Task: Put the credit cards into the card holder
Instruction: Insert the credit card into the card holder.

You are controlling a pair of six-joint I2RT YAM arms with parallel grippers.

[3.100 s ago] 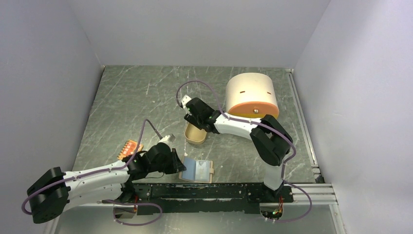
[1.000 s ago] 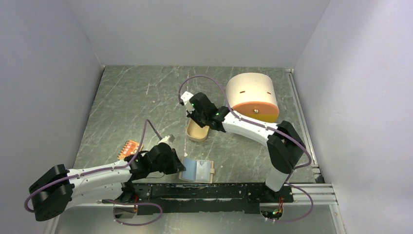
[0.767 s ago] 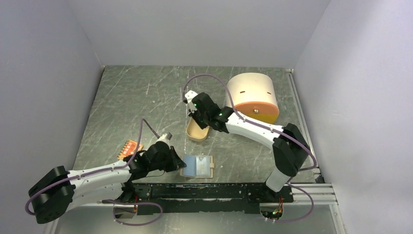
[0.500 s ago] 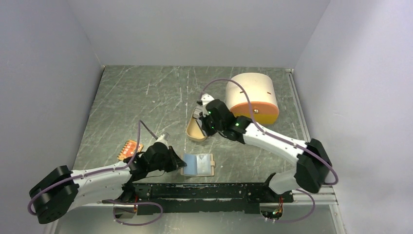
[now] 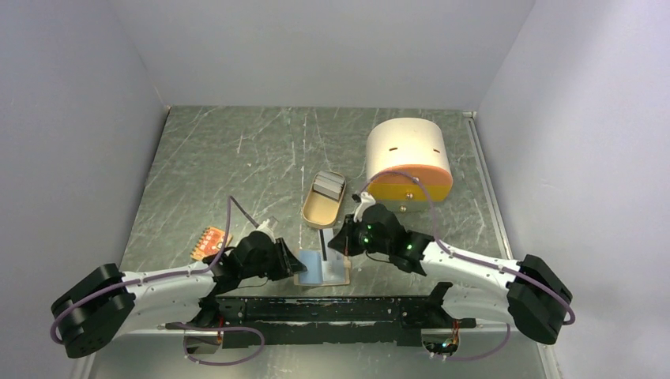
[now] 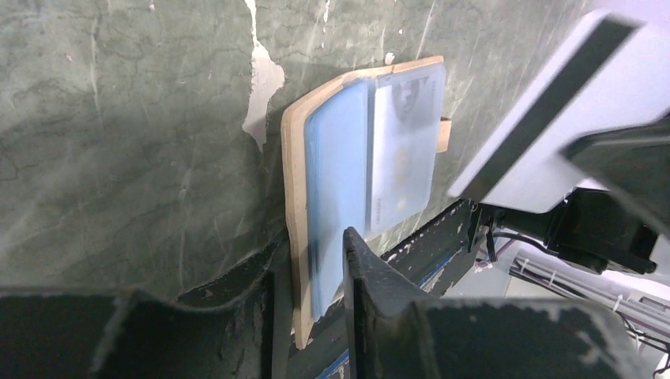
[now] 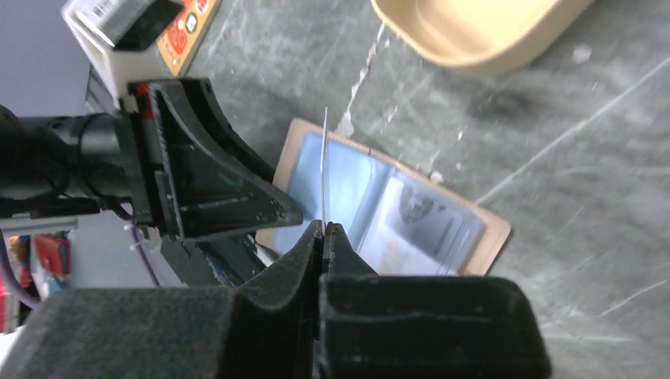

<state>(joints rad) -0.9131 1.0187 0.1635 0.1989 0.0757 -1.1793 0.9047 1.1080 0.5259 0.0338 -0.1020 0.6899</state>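
- Top view: the small beige leather-like folding card holder [image 5: 328, 271] lies open on the grey marbled bench [image 5: 221, 158] near its front edge. The left gripper [image 5: 294, 264] is at its left side. The right gripper [image 5: 336, 243] holds a thin whitish card [image 5: 324, 241] with a dark stripe upright above it.
- Left wrist: the jaws stand slightly apart astride the card holder [image 6: 371, 158] flap. Whether they pinch it I cannot tell.
- Right wrist: the jaws are clenched on the whitish card [image 7: 325, 166], seen edge-on over the card holder [image 7: 411, 217].
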